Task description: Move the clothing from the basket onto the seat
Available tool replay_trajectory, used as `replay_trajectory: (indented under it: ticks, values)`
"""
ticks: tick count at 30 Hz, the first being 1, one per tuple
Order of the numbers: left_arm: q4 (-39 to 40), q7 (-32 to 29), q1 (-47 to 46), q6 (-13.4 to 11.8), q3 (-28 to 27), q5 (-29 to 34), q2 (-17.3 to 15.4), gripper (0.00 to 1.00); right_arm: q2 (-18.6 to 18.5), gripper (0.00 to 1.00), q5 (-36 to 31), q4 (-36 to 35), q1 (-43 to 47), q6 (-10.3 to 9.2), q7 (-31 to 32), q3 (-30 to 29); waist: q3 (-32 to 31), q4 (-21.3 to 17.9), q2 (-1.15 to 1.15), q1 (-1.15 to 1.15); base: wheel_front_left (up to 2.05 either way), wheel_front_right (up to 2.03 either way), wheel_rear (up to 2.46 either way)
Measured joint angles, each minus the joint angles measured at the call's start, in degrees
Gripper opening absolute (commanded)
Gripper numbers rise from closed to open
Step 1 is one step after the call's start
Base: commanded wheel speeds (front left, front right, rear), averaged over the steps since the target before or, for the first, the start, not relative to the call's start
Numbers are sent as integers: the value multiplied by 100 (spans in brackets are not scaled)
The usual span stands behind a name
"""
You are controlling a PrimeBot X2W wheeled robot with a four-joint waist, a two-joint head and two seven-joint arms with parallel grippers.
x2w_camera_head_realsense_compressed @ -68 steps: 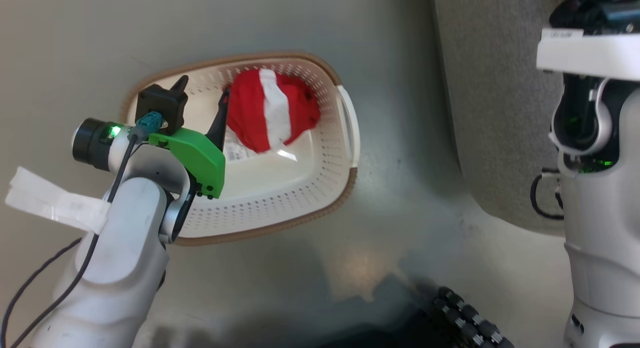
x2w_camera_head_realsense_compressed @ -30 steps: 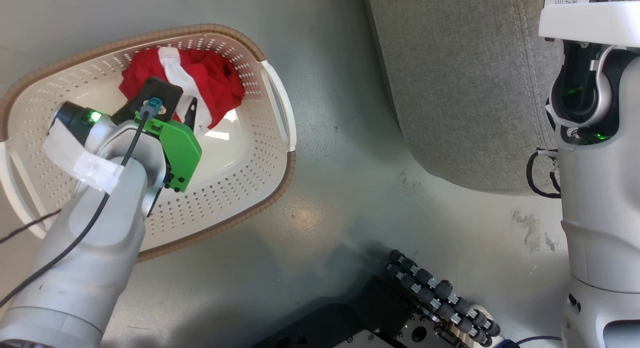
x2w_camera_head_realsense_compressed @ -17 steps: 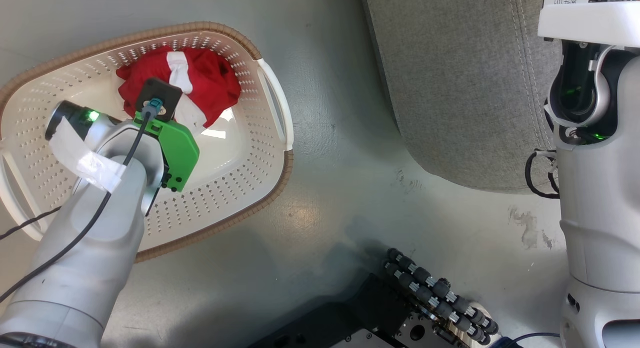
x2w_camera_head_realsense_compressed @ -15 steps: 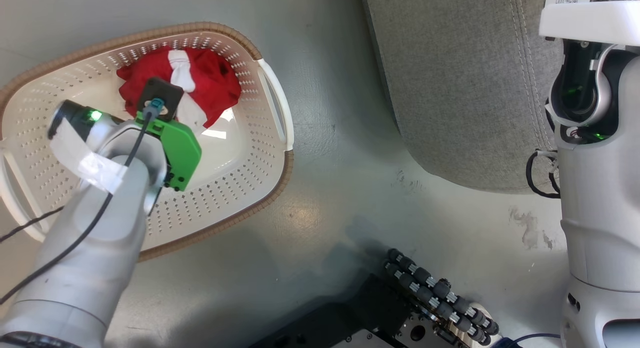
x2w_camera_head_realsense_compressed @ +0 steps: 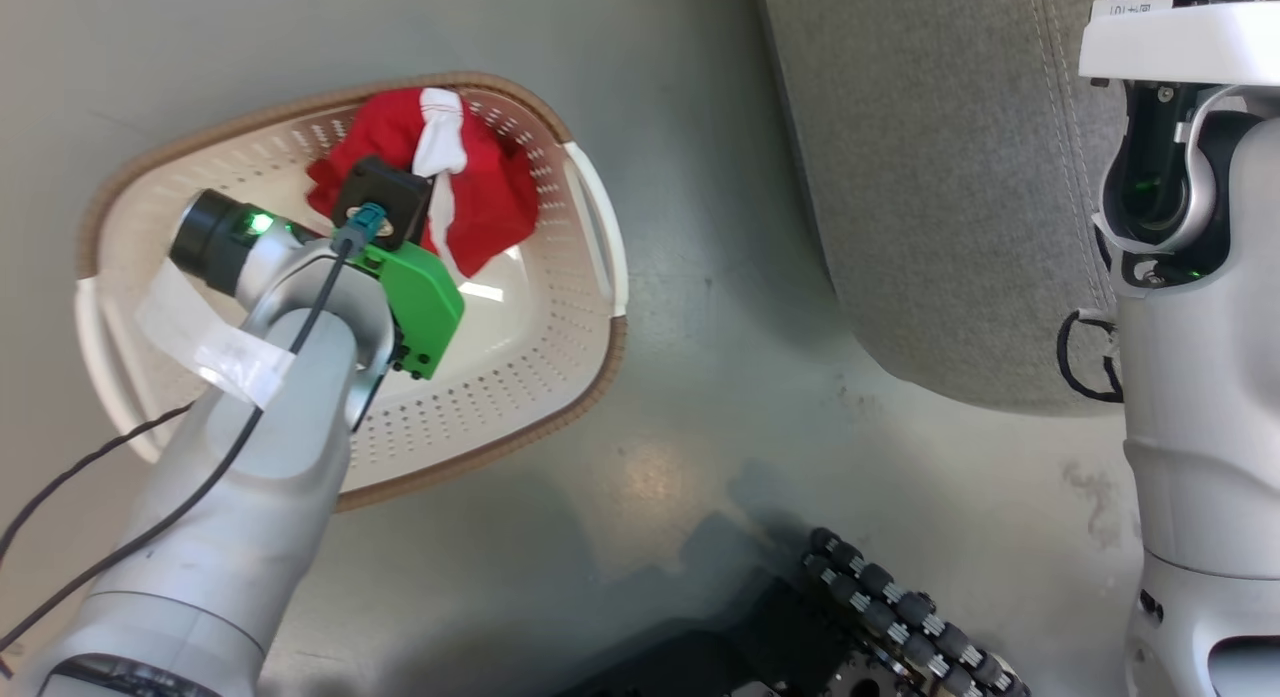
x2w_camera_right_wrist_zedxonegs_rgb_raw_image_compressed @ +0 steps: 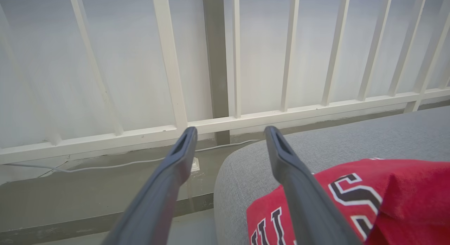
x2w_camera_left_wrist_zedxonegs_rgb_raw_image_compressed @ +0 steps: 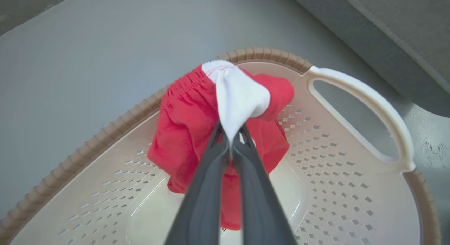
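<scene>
At 10 o'clock, head view: basket (x2w_camera_head_realsense_compressed: 540,357) held striped piece (x2w_camera_head_realsense_compressed: 490,197); seat (x2w_camera_head_realsense_compressed: 930,177) lay at 1. Left wrist: left gripper (x2w_camera_left_wrist_zedxonegs_rgb_raw_image_compressed: 230,132) clamped on its white stripe, not yet out. Right wrist: right gripper (x2w_camera_right_wrist_zedxonegs_rgb_raw_image_compressed: 230,130) hung w/ fingers apart; jersey (x2w_camera_right_wrist_zedxonegs_rgb_raw_image_compressed: 337,202) at 5 lay on seat, so approx. half done.

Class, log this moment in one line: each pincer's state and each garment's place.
left pincer: shut on striped garment, in basket | right pincer: open, empty | jersey: on seat

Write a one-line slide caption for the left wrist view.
Left claw shut on the red, white-striped garment inside the cream laundry basket.
</scene>
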State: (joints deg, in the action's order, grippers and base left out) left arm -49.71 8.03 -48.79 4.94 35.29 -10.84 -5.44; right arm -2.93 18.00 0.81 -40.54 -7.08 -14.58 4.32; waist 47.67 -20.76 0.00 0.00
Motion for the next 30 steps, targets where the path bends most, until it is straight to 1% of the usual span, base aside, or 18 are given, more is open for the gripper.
replay_trajectory:
  ticks: [9, 15, 17, 18, 28, 30]
  values:
    - [33, 353, -1, 63, 85, -158, 166, 0, -172, 100, -135, 356, 316, 10, -1, -36, -443, 339, 0, 0, 0, 0, 0]
    - [143, 471, 9, 110, 156, -245, 259, 0, -278, 100, -204, 608, 609, 68, -1, -43, -830, 599, 0, 0, 0, 0, 0]
    - [211, 506, 17, 111, 159, -305, 266, 0, -288, 100, -216, 683, 705, 77, -1, -40, -974, 688, 0, 0, 0, 0, 0]
    - [266, 536, 83, 118, 180, -354, 279, 0, -307, 100, -244, 786, 857, 105, -1, -34, -1197, 824, 0, 0, 0, 0, 0]
    - [570, 590, 466, 136, 330, -592, 309, 0, -345, 100, -293, 1113, 1328, 204, 0, 12, -1988, 1274, 0, -1, 0, 0, 0]
    - [619, 600, 537, 167, 365, -632, 314, 0, -342, 100, -292, 1172, 1434, 248, 0, 24, -2150, 1360, 0, -1, 0, 0, 0]
